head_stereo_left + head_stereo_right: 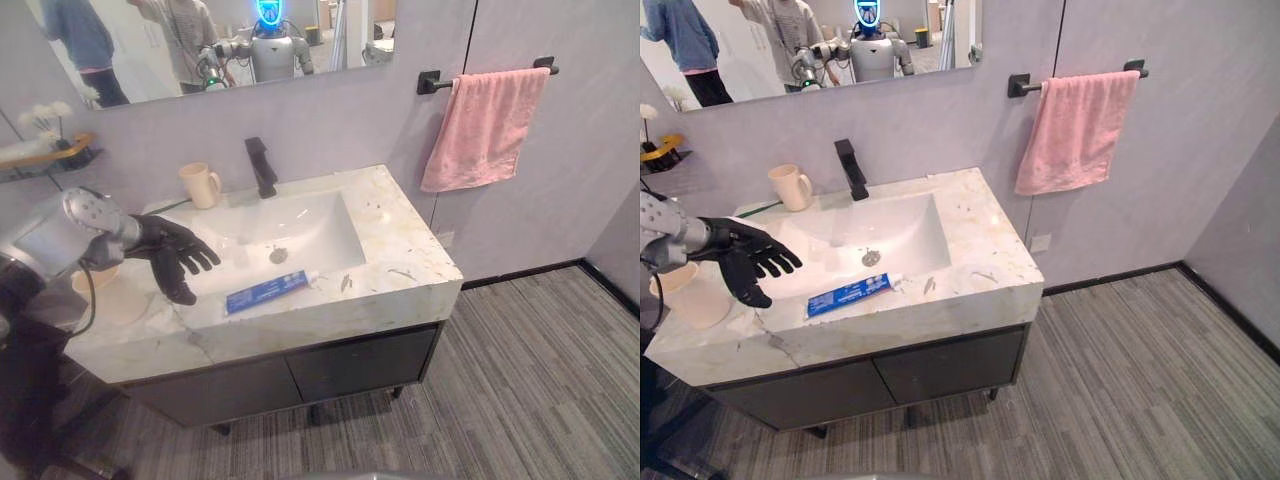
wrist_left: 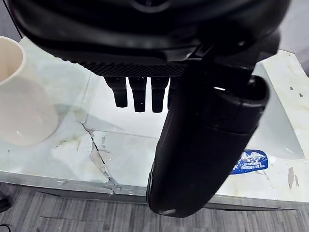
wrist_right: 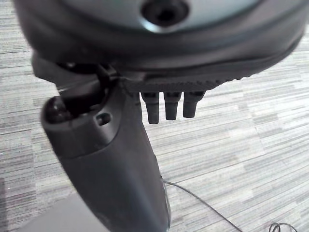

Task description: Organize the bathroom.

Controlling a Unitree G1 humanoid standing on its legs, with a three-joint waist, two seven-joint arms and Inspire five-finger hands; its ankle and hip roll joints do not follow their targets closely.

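The blue toothpaste tube (image 1: 268, 291) lies flat on the marble counter's (image 1: 400, 262) front ledge, just beyond the fingertips of my left hand (image 1: 175, 256), which hovers over the counter with fingers relaxed and spread, grasping nothing. My right hand (image 3: 120, 159) hangs over the striped floor, fingers straight, empty.

The tube sits near the front edge, with the sink basin (image 1: 300, 228) just behind it. From here I judge the main risk to be a clumsy approach: fingers landing on the flat, slick tube could nudge it forward off the ledge or back into the basin rather than pinching it.

Beside the hand's wrist stands a pale cup (image 1: 690, 295), close enough that a sideways swing of the arm could tip it. Farther off, a cream mug (image 1: 201, 185) and the black faucet (image 1: 261, 167) stand clear of the reach, and the pink towel (image 1: 485, 127) hangs well apart.
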